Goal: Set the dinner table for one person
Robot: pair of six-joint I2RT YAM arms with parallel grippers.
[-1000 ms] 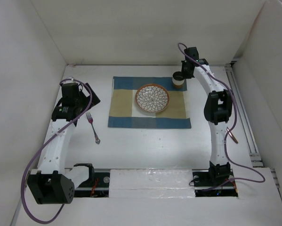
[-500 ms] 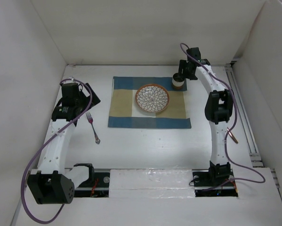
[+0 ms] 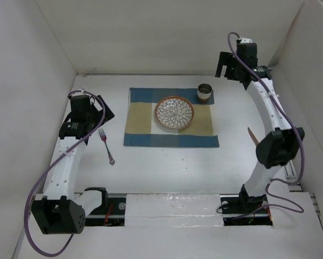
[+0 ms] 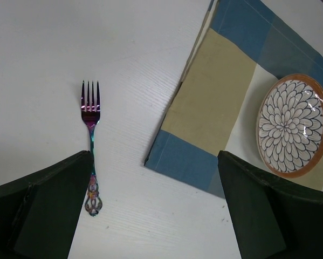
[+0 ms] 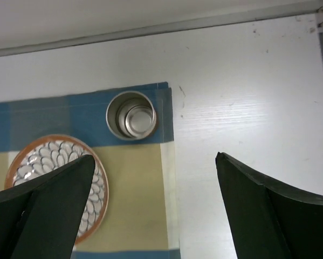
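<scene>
Desk: I am seeing the white desk (image 3: 166, 167) filling the middle of the top view. White panels are walling it on three sides, and both arm bases are sitting at the lower edge of the frame.
Placemat: a blue-and-tan checked placemat (image 3: 145, 116) is lying flat on the desk, a little above the centre of the top view.
Plate: a plate (image 3: 174, 113) with a petal pattern and an orange-brown rim is resting on the placemat, near its middle.
Cup: a metal cup (image 3: 205, 92) is standing upright on the upper right corner of the placemat, on the blue band. It is near the plate but not touching it.
Fork: a purple-teal fork (image 3: 105, 145) is lying on the bare desk, left of the placemat and apart from it, with the tines pointing to the top of the frame.
Left end effector: the left end effector (image 4: 155, 156) is hanging released, with the fingers spread wide and nothing between them. In its wrist view the fork handle is ending just beside the left finger.
Right end effector: the right end effector (image 5: 154, 156) is also released and is grasping nothing. In the top view it is hovering at the upper right, apart from the cup.
</scene>
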